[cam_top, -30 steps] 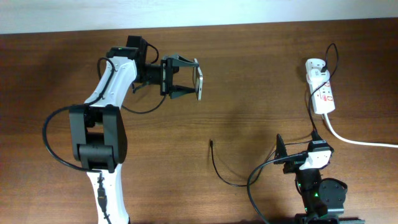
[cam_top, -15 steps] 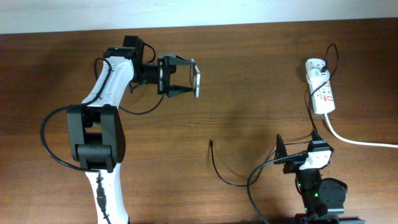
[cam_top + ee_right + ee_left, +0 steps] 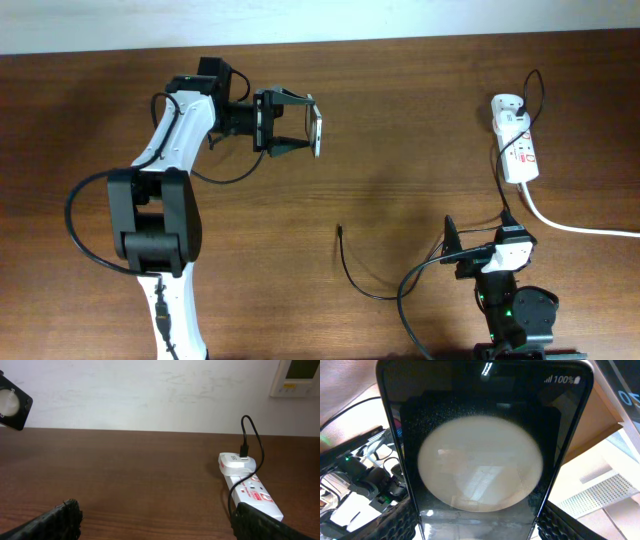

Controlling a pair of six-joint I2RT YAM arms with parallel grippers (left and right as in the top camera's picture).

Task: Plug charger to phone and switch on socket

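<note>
My left gripper (image 3: 303,125) is shut on the phone (image 3: 317,132) and holds it on edge above the table's far left-middle. In the left wrist view the phone's glossy screen (image 3: 480,460) fills the frame between my fingers (image 3: 480,530) and reflects a round light. The phone also shows far left in the right wrist view (image 3: 12,402). The charger's plug tip (image 3: 341,230) lies free on the table, and its thin cable (image 3: 352,283) curves toward the right arm. Its white adapter (image 3: 506,103) sits in the socket (image 3: 522,152) at the far right. My right gripper (image 3: 490,255) is open and empty near the front edge.
The socket's thick white cord (image 3: 575,226) runs off the right edge. In the right wrist view the socket (image 3: 252,492) with the adapter (image 3: 237,462) lies ahead to the right of my open fingers (image 3: 160,525). A pale wall lies behind the table.
My left gripper shifted slightly left with the phone a second ago, then held still. The right arm and the cable have not moved.
</note>
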